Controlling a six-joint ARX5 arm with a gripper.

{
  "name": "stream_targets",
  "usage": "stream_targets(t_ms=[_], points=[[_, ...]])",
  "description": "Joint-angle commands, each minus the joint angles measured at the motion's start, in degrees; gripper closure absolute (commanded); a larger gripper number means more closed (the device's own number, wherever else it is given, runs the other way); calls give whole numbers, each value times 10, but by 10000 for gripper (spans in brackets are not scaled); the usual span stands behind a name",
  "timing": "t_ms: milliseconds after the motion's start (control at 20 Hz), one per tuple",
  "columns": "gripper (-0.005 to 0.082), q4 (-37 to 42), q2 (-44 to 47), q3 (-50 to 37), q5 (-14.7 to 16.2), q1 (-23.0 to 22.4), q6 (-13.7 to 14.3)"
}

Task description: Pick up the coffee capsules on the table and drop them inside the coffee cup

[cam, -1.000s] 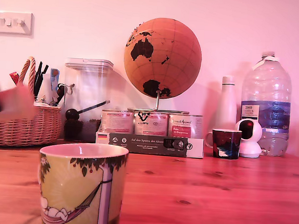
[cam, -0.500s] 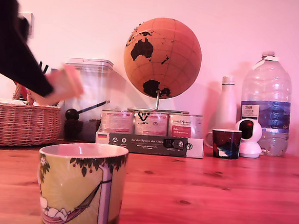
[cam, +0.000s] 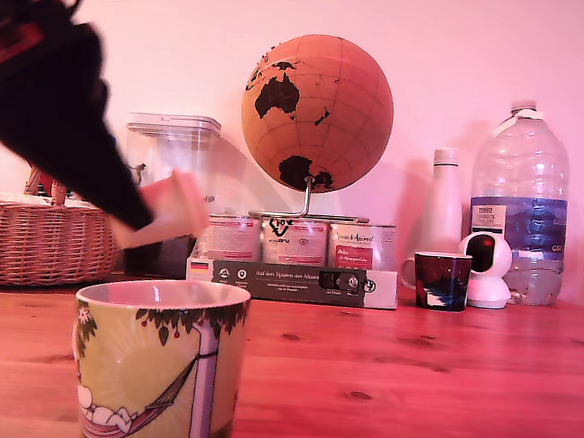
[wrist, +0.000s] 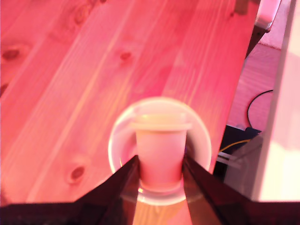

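A knotty wooden desk (cam: 411, 378) is seen, with the coffee cup (cam: 159, 362) standing at its front. Ranged along the back are a wicker basket (cam: 40, 241), a clear canister (cam: 170, 192), a boxed row of tins (cam: 293, 269) — carrying a globe (cam: 317, 113) — a small dark cup (cam: 441, 280), a white bottle (cam: 442, 204) and a water bottle (cam: 521, 200).

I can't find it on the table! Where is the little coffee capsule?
The coffee capsule is in the air, pinched in the gripper, above the yellow-green mug at the exterior view's left.

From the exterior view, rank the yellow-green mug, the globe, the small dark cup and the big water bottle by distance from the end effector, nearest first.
End effector holds the capsule.
1. Yellow-green mug, just below it.
2. Globe, to the exterior view's right, centre.
3. Small dark cup, further right.
4. Water bottle, far right.
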Motion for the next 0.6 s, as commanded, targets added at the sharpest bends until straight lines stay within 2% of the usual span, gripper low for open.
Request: stream_targets(t_ms=[0,400,550], points=[[574,-21,17,27,-8,-5,-5],[574,-131,113,123,-54,-37,-4],[574,-139,127,130,-56,-47,-3]])
